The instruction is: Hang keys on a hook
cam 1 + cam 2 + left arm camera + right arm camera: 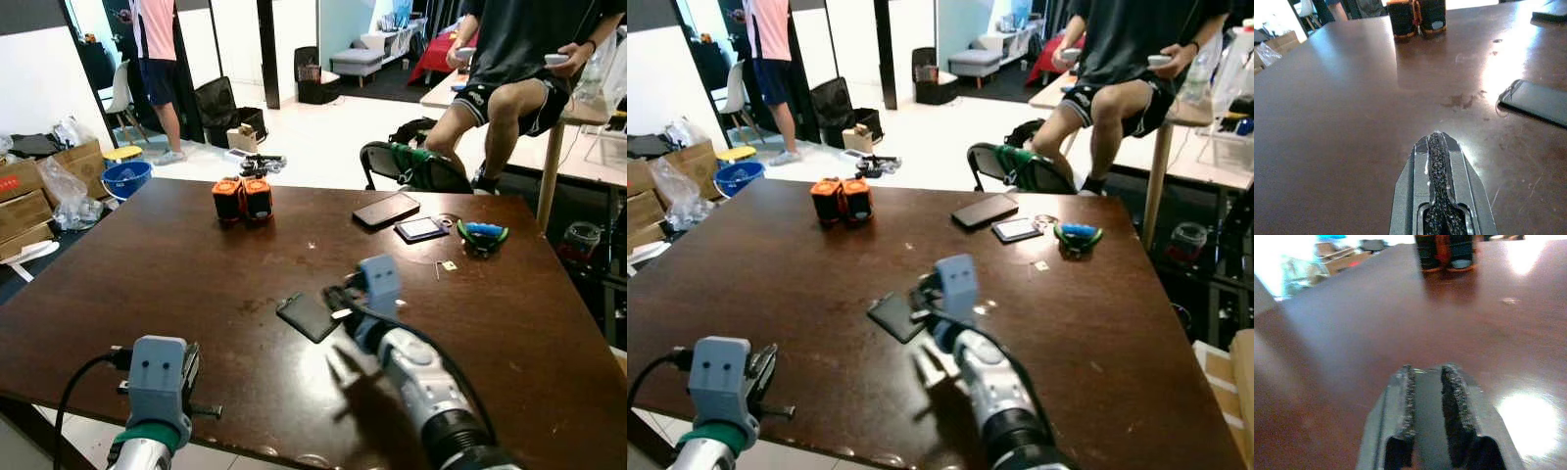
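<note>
Dark brown wood forms the table (176, 274), which spans the head views from the near edge to the far side. Beyond its far right corner a seated person (509, 59) holds a white controller in each hand, and a standing person (157, 54) is at the far left by a doorway. Cardboard boxes (39, 181) and a blue bowl (125, 178) sit on the floor left of the table. The right gripper (338, 297) is extended low over the middle of the table, its tip just beside a flat black device (308, 316) lying on the surface. In the right wrist view its pads (1453, 391) stand a narrow gap apart with nothing seen held between them. The left gripper (1435, 142) is at the near left edge of the table, its rough black pads pressed together and gripping nothing. A pair of orange-and-black blocks (243, 199) stands on the far half of the table. At the far right lie a dark phone (386, 209) and a smaller light-rimmed device (421, 228). The key ring (449, 219) lies just beside a blue-and-green loop (483, 235) near the far right corner, well apart from both grippers; individual keys are too small to make out.
</note>
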Controlling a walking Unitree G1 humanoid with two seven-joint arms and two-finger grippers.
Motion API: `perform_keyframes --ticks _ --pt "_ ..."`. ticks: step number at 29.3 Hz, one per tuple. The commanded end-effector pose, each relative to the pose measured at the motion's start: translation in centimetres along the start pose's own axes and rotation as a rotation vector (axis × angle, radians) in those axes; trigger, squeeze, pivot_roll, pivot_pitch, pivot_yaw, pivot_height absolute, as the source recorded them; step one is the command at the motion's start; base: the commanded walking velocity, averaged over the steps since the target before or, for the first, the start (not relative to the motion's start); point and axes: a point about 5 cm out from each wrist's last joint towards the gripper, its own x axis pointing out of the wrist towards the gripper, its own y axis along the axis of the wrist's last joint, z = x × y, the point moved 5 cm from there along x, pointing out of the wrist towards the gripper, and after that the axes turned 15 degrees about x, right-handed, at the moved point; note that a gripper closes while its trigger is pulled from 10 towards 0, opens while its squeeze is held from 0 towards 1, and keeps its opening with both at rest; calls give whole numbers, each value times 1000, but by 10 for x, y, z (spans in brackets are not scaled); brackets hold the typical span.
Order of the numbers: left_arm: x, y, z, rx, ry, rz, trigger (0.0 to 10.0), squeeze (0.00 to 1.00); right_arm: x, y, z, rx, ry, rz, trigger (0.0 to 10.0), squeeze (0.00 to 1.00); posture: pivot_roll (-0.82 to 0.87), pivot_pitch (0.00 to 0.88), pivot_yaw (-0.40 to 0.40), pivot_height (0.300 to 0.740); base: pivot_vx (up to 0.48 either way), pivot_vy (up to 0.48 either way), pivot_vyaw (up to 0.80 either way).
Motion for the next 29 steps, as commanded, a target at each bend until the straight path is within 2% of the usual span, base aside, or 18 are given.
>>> perform_keyframes --ticks 1,3,7,9,14,15,16,18,19,20,21,22,23,24,26,27,28,29 --pt "-2 -4 -4 6 7 -19 10000 0 4 0 -6 4 27 -8 10000 1000 -1 34 164 740 0 0 0" --pt "-4 -4 -6 1 13 -23 10000 0 9 1 -16 26 65 -7 10000 1000 3 40 167 740 0 0 0" --pt "-5 -4 -7 -2 14 -25 10000 0 12 0 -21 30 78 -11 10000 1000 7 49 173 740 0 0 0" --pt "-9 -4 -7 -12 8 -27 10000 0 19 0 -27 19 83 -30 10000 1000 28 81 176 740 0 0 0" --pt "-11 -2 -9 -27 14 -28 10000 0 24 3 -25 0 43 -31 10000 1000 37 88 169 740 0 0 0" --pt "-12 -2 -11 -32 25 -29 10000 0 25 7 -22 -1 12 -18 10000 0 41 91 164 740 0 0 0" --pt "-12 -2 -11 -32 25 -29 10000 0 25 7 -22 -1 12 -18 10000 0 41 91 164 740 0 0 0" --pt "-13 -6 -19 -18 66 -48 10000 0 20 20 -7 19 -77 65 10000 0 40 88 162 740 0 0 0" --pt "-13 -6 -19 -18 66 -48 10000 0 20 20 -7 19 -77 65 10000 0 40 88 162 740 0 0 0" --pt "-13 -7 -21 -7 79 -55 10000 0 14 28 5 36 -127 120 10000 0 37 82 162 740 0 0 0" --pt "-13 -7 -21 -7 79 -55 10000 0 14 28 5 36 -127 120 10000 0 37 82 162 740 0 0 0" --pt "-12 -8 -21 -5 83 -58 10000 0 5 34 19 43 -175 168 10000 0 26 68 165 740 0 0 0" --pt "-12 -8 -21 -5 83 -58 10000 0 5 34 19 43 -175 168 10000 0 26 68 165 740 0 0 0" --pt "-11 -9 -20 -7 84 -58 10000 0 -3 38 30 44 -207 203 10000 0 21 62 166 740 0 0 0" --pt "-11 -9 -20 -7 84 -58 10000 0 -3 38 30 44 -207 203 10000 0 21 62 166 740 0 0 0" --pt "-8 -9 -18 -17 79 -60 10000 0 -12 38 40 38 -230 217 10000 0 -2 45 169 740 0 0 0" --pt "-8 -9 -18 -17 79 -60 10000 0 -12 38 40 38 -230 217 10000 0 -2 45 169 740 0 0 0" --pt "-4 -9 -16 -23 71 -60 10000 0 -22 31 45 12 -231 199 10000 0 -21 33 166 740 0 0 0"
